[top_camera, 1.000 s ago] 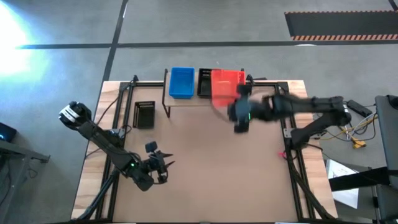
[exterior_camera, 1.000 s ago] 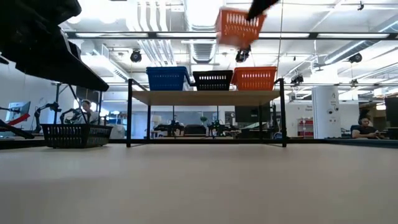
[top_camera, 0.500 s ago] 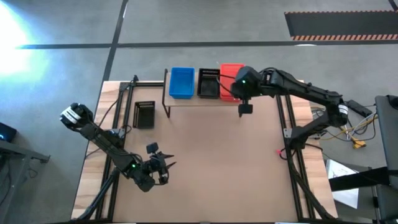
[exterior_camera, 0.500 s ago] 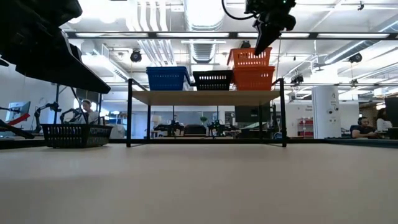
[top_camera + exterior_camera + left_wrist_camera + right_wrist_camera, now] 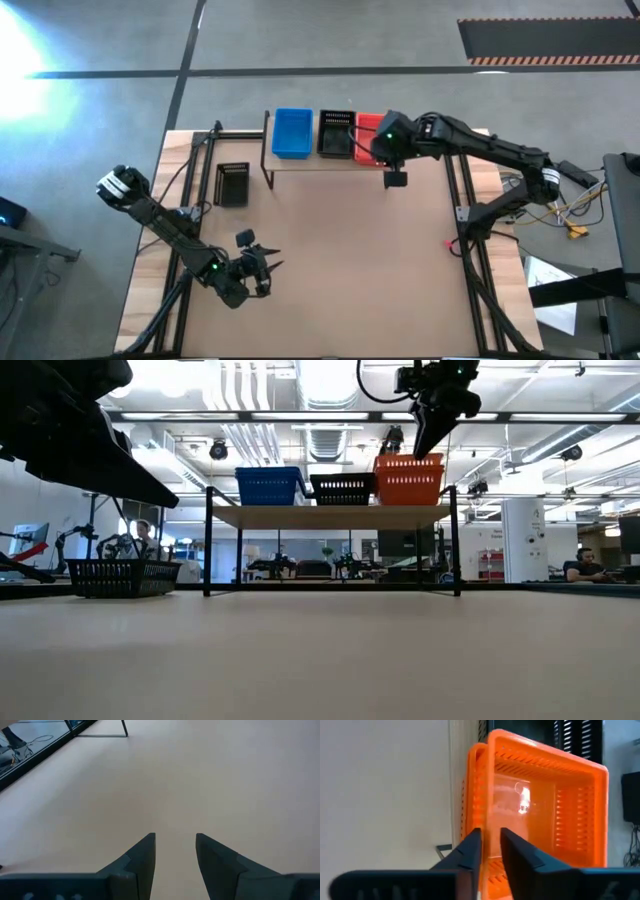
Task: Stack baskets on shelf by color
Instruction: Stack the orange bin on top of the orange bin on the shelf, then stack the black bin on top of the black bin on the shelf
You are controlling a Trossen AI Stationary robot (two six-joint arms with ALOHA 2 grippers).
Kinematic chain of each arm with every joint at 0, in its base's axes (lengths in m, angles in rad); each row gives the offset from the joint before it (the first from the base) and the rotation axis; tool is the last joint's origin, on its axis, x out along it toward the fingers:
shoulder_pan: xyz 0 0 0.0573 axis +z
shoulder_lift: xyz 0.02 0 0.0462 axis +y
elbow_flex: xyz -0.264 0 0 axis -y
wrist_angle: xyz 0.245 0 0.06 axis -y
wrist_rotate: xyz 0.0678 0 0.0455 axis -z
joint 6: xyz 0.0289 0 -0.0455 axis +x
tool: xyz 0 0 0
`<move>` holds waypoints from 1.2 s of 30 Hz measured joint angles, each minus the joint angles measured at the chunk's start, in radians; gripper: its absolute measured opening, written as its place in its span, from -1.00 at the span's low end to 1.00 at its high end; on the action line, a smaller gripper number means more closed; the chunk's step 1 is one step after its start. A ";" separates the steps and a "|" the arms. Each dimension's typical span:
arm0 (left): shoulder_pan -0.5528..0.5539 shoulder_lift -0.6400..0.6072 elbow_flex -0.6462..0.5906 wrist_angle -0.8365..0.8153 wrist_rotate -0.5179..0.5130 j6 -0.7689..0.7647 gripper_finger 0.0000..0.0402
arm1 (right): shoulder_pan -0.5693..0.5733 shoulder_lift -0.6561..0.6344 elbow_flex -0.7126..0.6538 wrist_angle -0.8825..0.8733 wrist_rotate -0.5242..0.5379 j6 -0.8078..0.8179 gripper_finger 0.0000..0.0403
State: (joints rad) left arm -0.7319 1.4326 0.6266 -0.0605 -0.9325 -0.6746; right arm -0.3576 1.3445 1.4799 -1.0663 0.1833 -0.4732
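Above the wood-topped black-legged shelf (image 5: 330, 516), your right gripper (image 5: 489, 851) straddled the nested orange-red slotted plastic basket's (image 5: 540, 815) rim, fingers narrowly parted. Your left gripper (image 5: 175, 851) waited over the counter (image 5: 340, 260), fingers apart, empty.

The shelf (image 5: 330, 516) is a light wood plank on thin black legs, standing upright. On it sit, in a row, a blue basket (image 5: 292, 132) at one end, a black basket (image 5: 334, 133) in the middle close beside it, and at the other end an orange-red basket (image 5: 408, 487) with a second orange-red basket (image 5: 545, 815) nested in it, its rim raised just above the lower one. Another black basket (image 5: 232, 184) sits off the shelf, just beside the blue end.
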 joint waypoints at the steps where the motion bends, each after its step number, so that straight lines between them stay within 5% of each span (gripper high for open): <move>1: 0.000 0.000 0.000 0.000 0.000 0.000 -0.38 | -0.002 0.000 -0.003 0.002 0.001 0.000 -0.60; 7: 0.000 0.000 0.000 0.000 0.000 0.000 -0.38 | -0.005 -0.006 -0.005 0.002 0.087 0.039 -0.29; 12: 0.000 0.000 0.000 0.000 0.000 0.000 -0.38 | 0.002 -0.033 -0.006 0.003 0.002 0.098 -0.25; 21: 0.004 0.000 0.000 0.000 0.000 0.000 -0.38 | 0.021 -0.006 -0.088 0.076 -0.051 0.123 -0.36; 30: 0.004 0.000 0.001 0.002 0.000 0.000 -0.38 | 0.021 0.006 -0.167 0.235 0.075 0.123 -0.54; 36: 0.004 0.000 0.001 0.027 0.000 0.006 -0.38 | 0.037 -0.001 -0.160 0.227 0.063 0.132 -0.65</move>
State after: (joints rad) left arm -0.7280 1.4322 0.6273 -0.0336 -0.9321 -0.6690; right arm -0.3201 1.3434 1.3200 -0.8394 0.2463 -0.3410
